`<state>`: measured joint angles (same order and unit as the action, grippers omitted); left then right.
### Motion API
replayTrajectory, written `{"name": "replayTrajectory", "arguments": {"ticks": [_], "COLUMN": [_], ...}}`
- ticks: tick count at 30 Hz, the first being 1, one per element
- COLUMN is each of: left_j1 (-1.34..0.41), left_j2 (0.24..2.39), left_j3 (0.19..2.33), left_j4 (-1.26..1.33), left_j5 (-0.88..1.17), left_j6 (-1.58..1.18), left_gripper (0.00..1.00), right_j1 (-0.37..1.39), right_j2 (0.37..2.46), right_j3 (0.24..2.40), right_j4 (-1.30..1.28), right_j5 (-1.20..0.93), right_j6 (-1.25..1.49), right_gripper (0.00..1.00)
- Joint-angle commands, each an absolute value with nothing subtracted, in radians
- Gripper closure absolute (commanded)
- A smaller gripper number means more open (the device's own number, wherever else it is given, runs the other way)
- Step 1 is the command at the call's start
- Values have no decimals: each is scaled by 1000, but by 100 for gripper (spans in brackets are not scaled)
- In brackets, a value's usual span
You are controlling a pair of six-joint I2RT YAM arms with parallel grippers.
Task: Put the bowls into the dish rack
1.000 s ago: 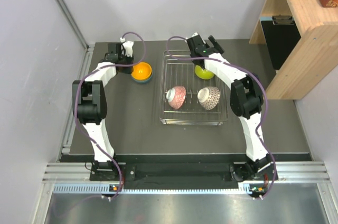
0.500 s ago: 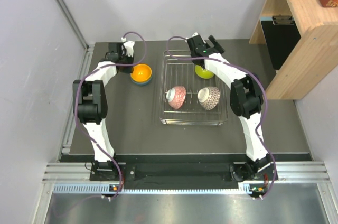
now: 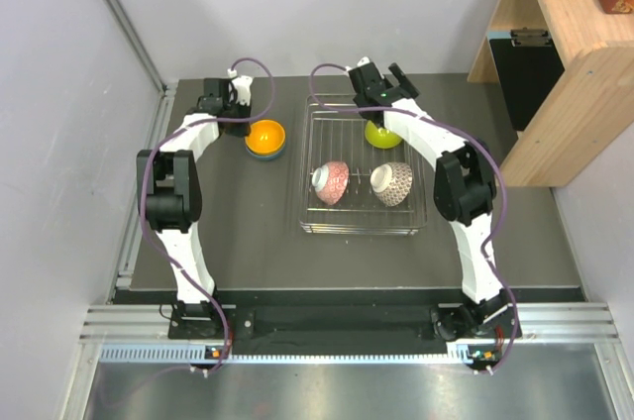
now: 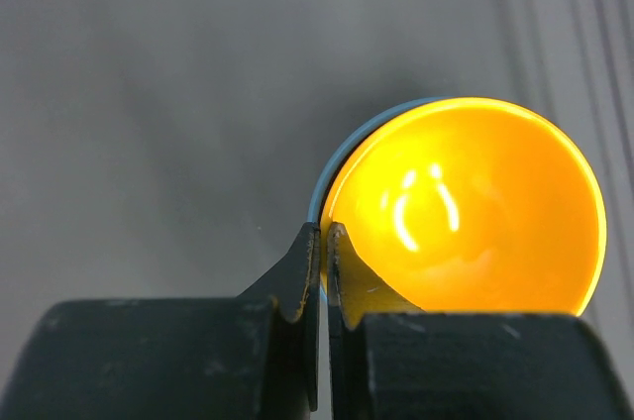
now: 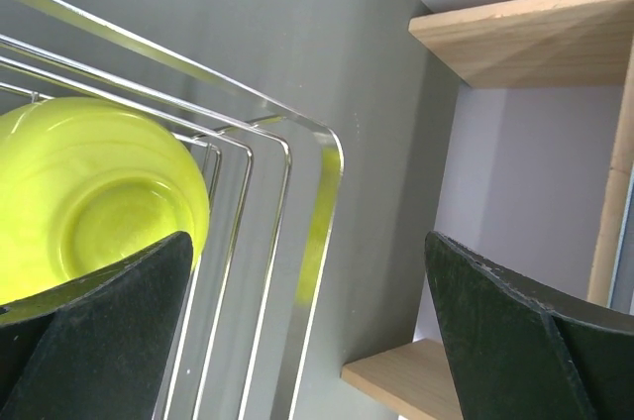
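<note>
found the left gripper (image 4: 322, 232) pressed together on the left rim of the orange bowl (image 4: 466, 212), with one finger outside the rim and the other just inside it. could not tell if the rim of the blue bowl (image 4: 342, 157) was also caught between them. saw the orange bowl sitting nested in the blue bowl, with only a thin blue edge showing around its left side. noted both bowls on the dark table (image 3: 248, 232), near its far edge and just left of the dish rack (image 3: 362, 227), outside it.

found the right gripper (image 5: 309, 242) spread wide with nothing between the fingers, hanging over the far right corner of the dish rack. saw the lime-yellow bowl (image 5: 99, 212) inside that corner, below the left finger and not touched by it.

noted in the near half of the rack the pinkish-red patterned bowl (image 3: 332, 182) and the brownish-grey patterned bowl (image 3: 392, 183), side by side, both tilted on their sides.

saw a wooden shelf (image 3: 565, 53) to the right, beyond the table.
</note>
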<state>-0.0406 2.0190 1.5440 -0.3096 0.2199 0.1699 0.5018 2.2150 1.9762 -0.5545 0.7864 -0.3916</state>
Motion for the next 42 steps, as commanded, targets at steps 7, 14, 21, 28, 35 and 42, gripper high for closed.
{"name": "replayTrajectory", "arguments": {"ticks": [7, 14, 21, 28, 35, 42], "left_j1": [-57, -64, -64, -66, -97, -259], "left_j2": [1959, 1879, 1821, 1743, 1678, 1651], "left_j3": [1603, 1623, 1643, 1628, 1609, 1609], "left_j4": [-330, -351, -371, -387, -373, -364], "left_j5": [265, 295, 299, 334, 374, 322], "left_j6": [147, 127, 124, 124, 109, 140], "left_gripper": [100, 100, 100, 100, 100, 100], "right_j1": [511, 509, 505, 443, 336, 293], "right_j2": [2054, 1993, 1977, 1956, 1905, 1888], "right_j3": [2002, 2014, 2019, 2029, 1924, 1784], "right_j4": [-587, -643, -686, -719, -582, -373], "right_j5": [694, 502, 332, -99, -563, -897], "right_j6": [-292, -212, -166, -52, 152, 385], "right_gripper": [0, 0, 0, 0, 0, 0]}}
